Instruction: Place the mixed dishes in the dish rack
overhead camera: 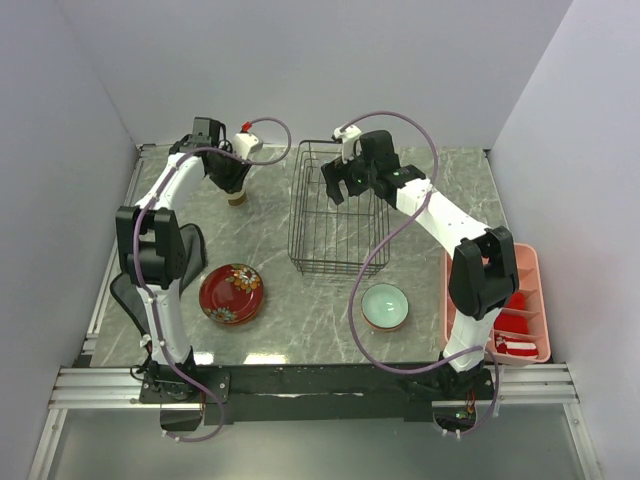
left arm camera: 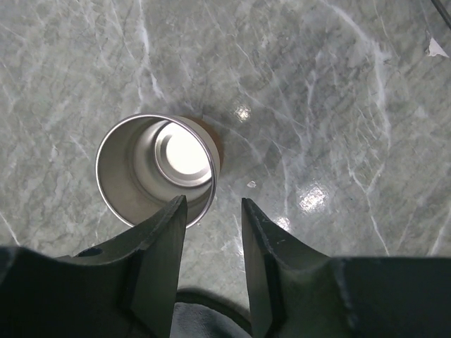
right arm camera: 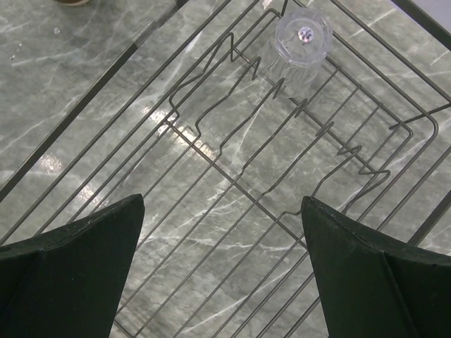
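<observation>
Top view: grey marbled surface (overhead camera: 300,325) between pale walls, with two white arms rising from the near edge. Black wire dish rack (overhead camera: 335,215) at centre back. Left gripper (overhead camera: 234,186) poised directly over the small tan cup (overhead camera: 237,198), which stands at back left, well apart from the rack. Right gripper (overhead camera: 342,188) hanging above the rack's far half. Glossy red floral bowl (overhead camera: 231,293) at front left. Pale mint-green bowl (overhead camera: 385,305) at front right, just in front of the rack. Black cloth (overhead camera: 195,250) beside the left arm. Pink compartment tray (overhead camera: 530,285) at the right edge.

Left wrist view: looking down into the cup, upright, silvery inside. Two dark fingers (left arm camera: 158,260) partly spread, with the cup's near rim showing in the narrow gap. One finger overlapping the cup's mouth, the other clear of its wall. No pinch visible.

Right wrist view: fingers (right arm camera: 70,267) spread wide at both lower corners, nothing between them. Below, the rack's wire floor and prongs over the marble. Clear ribbed glass (right arm camera: 301,42) inside the rack's far end; upright or tipped, impossible to tell.
</observation>
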Available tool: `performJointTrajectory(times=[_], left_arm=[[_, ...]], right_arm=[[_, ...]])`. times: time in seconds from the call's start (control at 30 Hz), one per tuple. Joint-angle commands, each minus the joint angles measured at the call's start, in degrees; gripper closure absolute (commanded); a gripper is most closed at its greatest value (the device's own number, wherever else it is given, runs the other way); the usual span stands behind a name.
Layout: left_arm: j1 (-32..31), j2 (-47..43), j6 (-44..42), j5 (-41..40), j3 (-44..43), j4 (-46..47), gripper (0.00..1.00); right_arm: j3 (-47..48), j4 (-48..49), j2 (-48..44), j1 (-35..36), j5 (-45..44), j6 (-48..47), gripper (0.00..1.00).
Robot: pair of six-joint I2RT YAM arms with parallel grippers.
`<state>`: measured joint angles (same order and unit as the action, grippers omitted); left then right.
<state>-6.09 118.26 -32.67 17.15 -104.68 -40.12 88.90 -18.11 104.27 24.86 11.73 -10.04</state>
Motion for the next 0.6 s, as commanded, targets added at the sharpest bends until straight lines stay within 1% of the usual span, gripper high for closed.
performJointTrajectory(times=[0.0,0.27,0.37,0.43,0.47,0.57], left_arm=[[-0.1,0.0,-1.5,1.3,0.7,0.9,0.58],[-0.2,3.1,-0.2,0.1,-0.4,1.6,0.61],[-0.2,3.6,0.2,-0.4,-0.9,2.8,0.65],[-0.2,4.5,0.3,-0.1,-1.7,1.9,0.72],[-0.2,4.6,0.4,0.1,-2.3,1.7,0.79],[-0.2,3.3,0.6,0.9,-0.9,2.5,0.88]], right_arm=[[1.2,1.3,-3.8,-0.3,0.5,0.6,0.00],[1.7,1.4,-3.6,-0.3,-0.7,-0.3,0.00],[1.0,1.8,-4.1,-0.3,-1.3,-0.4,0.00],[0.5,2.1,-4.2,-0.3,-1.4,-0.5,0.00],[0.1,2.1,-4.4,-0.3,-1.4,-0.4,0.00],[-0.4,2.4,-5.0,-0.4,-1.4,-0.3,0.00]])
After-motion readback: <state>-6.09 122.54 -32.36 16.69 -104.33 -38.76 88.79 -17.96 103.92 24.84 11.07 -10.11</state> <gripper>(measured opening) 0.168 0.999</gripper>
